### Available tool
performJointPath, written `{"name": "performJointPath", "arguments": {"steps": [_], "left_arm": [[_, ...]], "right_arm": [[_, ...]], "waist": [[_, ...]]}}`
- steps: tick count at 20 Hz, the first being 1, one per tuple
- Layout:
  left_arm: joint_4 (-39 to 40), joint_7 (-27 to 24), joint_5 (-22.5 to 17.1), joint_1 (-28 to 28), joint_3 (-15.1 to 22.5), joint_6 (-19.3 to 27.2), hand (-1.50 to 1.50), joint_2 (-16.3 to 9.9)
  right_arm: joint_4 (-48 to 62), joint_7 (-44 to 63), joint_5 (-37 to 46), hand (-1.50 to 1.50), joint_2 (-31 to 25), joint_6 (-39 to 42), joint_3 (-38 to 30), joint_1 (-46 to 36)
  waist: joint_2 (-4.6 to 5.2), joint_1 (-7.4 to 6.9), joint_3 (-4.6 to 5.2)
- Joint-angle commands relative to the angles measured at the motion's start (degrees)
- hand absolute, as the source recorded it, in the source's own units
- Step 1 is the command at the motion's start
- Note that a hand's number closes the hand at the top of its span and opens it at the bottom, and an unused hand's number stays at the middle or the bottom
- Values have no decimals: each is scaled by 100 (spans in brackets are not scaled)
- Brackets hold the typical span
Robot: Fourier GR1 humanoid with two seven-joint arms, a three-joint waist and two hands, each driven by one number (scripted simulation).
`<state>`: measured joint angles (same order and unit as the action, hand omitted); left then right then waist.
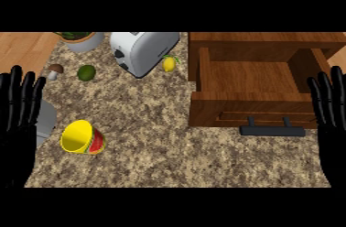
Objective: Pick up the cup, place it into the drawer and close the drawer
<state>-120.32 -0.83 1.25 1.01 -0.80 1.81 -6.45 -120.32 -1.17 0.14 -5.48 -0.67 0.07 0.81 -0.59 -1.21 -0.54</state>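
A yellow cup with a red band lies on its side on the speckled counter at the lower left, its mouth turned to the left. The wooden drawer stands pulled open at the right and holds nothing; a dark handle sits on its front panel. At the view's left edge my left hand rests open, fingers up, left of the cup and apart from it. My right hand rests open at the right edge, beside the drawer's front corner.
A white toaster stands at the back, a lemon beside it. A green avocado and a mushroom lie at the back left, near a potted plant. A grey object lies by my left hand.
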Motion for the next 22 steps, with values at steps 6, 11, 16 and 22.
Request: {"name": "performJointPath", "arguments": {"steps": [6,11,16,22], "left_arm": [[-394,-172,-2298,605,291,-2454,-150,-926],[232,393,-4069,1073,-479,-2921,-150,-1246],[1264,142,-4850,1352,-1254,-3939,-150,-1746],[2472,-162,-3624,523,-1302,-3911,-150,-1344]], "right_arm": [[60,-29,8,-150,47,-97,-120,-87],[46,513,107,-150,-336,231,-29,-145],[146,240,204,-150,-353,403,32,90],[232,226,112,-150,-224,421,-75,-79]], "waist": [[35,72,70],[58,83,61],[56,107,57],[59,141,56]]}}
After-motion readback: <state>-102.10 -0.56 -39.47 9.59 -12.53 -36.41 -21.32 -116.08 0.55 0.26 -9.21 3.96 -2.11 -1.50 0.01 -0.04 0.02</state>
